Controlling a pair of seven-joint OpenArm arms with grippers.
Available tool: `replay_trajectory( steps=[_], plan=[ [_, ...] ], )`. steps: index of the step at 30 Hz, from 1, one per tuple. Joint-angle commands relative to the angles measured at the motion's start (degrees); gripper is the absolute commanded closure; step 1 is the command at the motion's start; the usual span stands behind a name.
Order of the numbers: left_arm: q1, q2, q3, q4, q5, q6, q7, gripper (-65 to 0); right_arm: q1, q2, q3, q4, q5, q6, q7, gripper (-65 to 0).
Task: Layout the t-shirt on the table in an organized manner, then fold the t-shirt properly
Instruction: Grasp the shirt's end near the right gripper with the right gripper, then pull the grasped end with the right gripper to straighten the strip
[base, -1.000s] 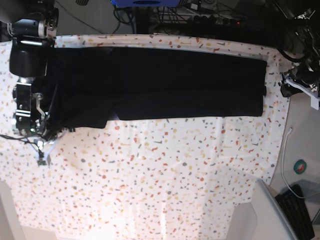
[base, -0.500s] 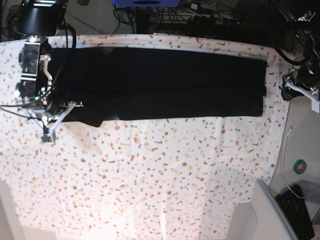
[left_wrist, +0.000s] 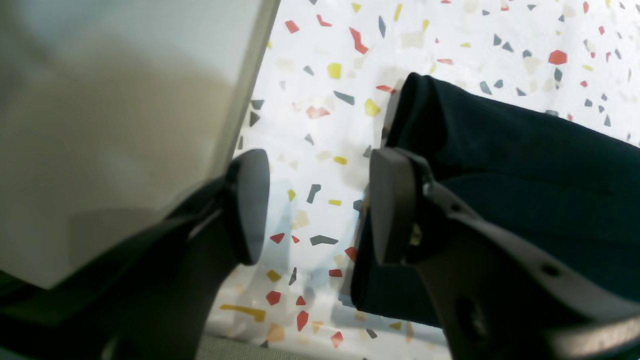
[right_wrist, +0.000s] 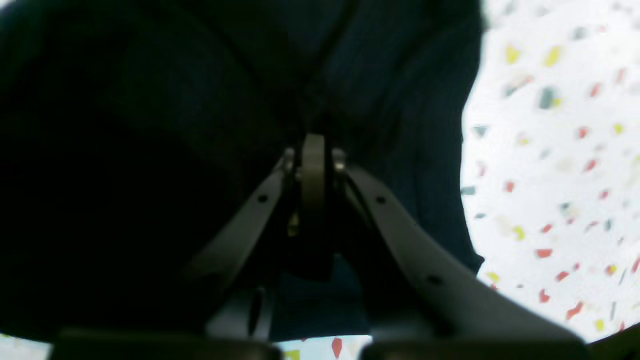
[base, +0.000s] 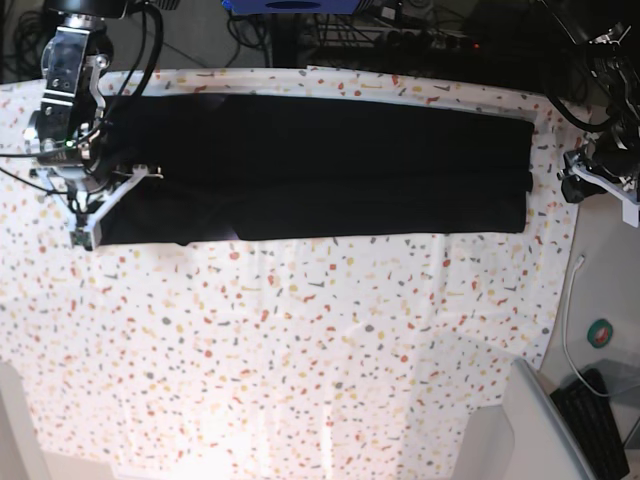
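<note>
Just t-shirt (right_wrist: 400, 75) under right claw (right_wrist: 313, 150)

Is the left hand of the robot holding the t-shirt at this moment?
No: in the left wrist view the left hand stands open with only speckled table between its fingers, the t-shirt beside it.

One black t-shirt (base: 320, 170) lies on one speckled tabletop (base: 300, 340), stretched between two pincers: the right pincer (base: 90, 235) at one end of it and the left pincer (left_wrist: 315, 205) just off the other end. Beyond the left pincer, off the tabletop, sit one black keyboard (base: 598, 425), one white cable (base: 568, 320) and one small round green object (base: 601, 333).
</note>
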Motion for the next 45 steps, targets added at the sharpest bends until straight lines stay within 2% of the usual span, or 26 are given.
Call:
replay_trajectory(
  steps=[1, 6, 9, 10, 12, 14, 18, 20, 21, 23, 29, 32, 38, 45],
  plan=[
    [-0.27, -1.26, -0.25, 0.95, -0.80, -0.17, -1.05, -31.1, -0.18, 0.29, -0.09, 2.38, 0.00, 0.01, 0.84, 0.0],
    [-0.27, -1.26, -0.25, 0.95, -0.80, -0.17, -1.05, -31.1, -2.56, 0.20, -0.27, 4.67, 0.00, 0.01, 0.49, 0.0],
    [-0.27, -1.26, -0.25, 0.95, -0.80, -0.17, -1.05, -31.1, -2.29, 0.20, -0.27, 4.41, 0.00, 0.01, -4.52, 0.0],
    [-0.27, -1.26, -0.25, 0.95, -0.80, -0.17, -1.05, -31.1, -2.29, 0.11, -0.27, 4.67, 0.00, 0.01, -5.67, -2.1],
    [-0.27, -1.26, -0.16, 0.95, -0.80, -0.17, -1.05, -31.1, -2.29, 0.03, -0.27, 5.55, 0.00, 0.01, -6.02, -11.9],
    [-0.27, -1.26, -0.16, 0.95, -0.80, -0.17, -1.05, -31.1, -2.38, 0.03, -0.27, 7.75, 0.09, 0.01, -5.67, -14.7],
    [-0.27, -1.26, -0.16, 0.86, -0.80, -0.17, -1.05, -31.1, -0.27, -0.06, -0.35, 9.51, 0.09, 0.01, -2.33, -14.7],
    [-0.19, -1.26, -0.16, 0.77, -0.80, -0.17, -1.05, -31.1, 2.54, 0.03, -1.32, 6.34, 0.09, 0.10, -1.09, -14.3],
    [-0.19, -1.26, -0.16, 0.77, -0.80, -0.17, -1.05, -31.1, 4.21, 0.38, -2.64, 3.79, 0.09, 0.10, -0.22, -11.9],
    [-0.19, -1.26, -0.16, 0.77, -0.80, -0.17, -1.05, -31.1, 7.20, 0.47, -5.01, -2.10, -0.09, 0.10, 1.98, 0.0],
    [0.17, -1.35, -0.25, 1.04, -0.80, -0.17, -1.05, -31.1, 11.51, 0.47, -6.77, -15.81, -0.26, 0.10, 6.29, 0.0],
    [0.43, -2.40, -0.25, 0.69, -0.80, -0.35, -1.05, -31.1, 9.75, 0.38, -6.77, -15.99, -0.26, 0.10, 8.22, 0.0],
    [0.43, -2.40, -0.34, 0.69, -0.80, -0.26, -1.05, -31.1, 5.71, -0.06, -7.04, -10.63, -0.09, 0.10, 8.05, 0.0],
    [0.25, -2.40, -0.25, 0.69, -0.80, -0.26, -1.05, -31.1, -2.73, -0.06, -14.24, -3.33, 0.00, 0.01, 8.05, 0.0]
  ],
)
